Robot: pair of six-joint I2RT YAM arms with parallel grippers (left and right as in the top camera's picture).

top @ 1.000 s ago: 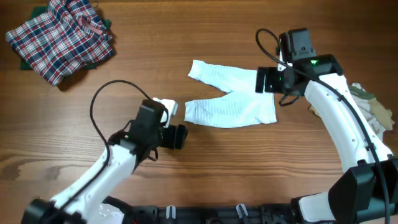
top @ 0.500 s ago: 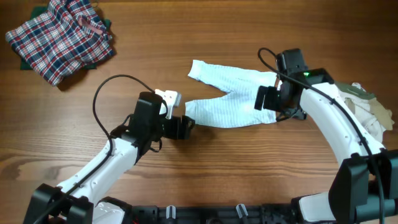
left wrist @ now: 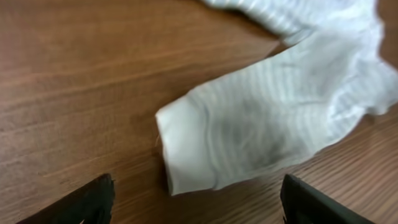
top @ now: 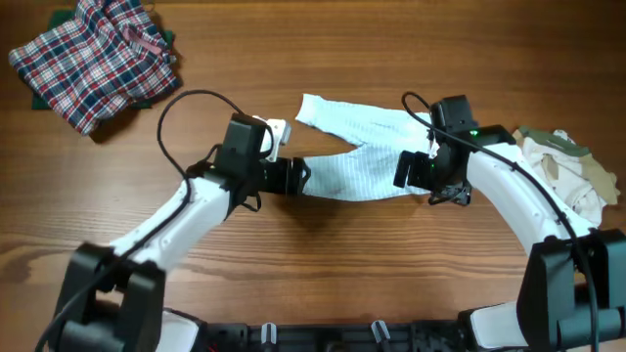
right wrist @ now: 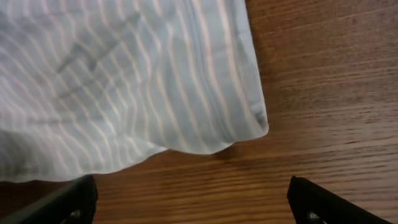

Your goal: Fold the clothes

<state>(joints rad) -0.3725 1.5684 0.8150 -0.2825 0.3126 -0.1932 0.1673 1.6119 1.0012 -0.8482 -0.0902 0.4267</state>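
Wood table (top: 323,284). I count three clothes lots: one striped garment (top: 367,147) at centre, one plaid garment (top: 93,64) at 10 o'clock, one beige-white heap (top: 567,171) at 3. Left gripper (top: 298,176) jaws apart at striped garment's 8 o'clock cuff; right gripper (top: 406,171) jaws apart at its 4 o'clock hem.

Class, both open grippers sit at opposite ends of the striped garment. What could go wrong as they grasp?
The left gripper faces only the edge of the leg cuff, so it may pinch one layer or miss. The right gripper is at a flat corner and might push the striped garment into wrinkles.
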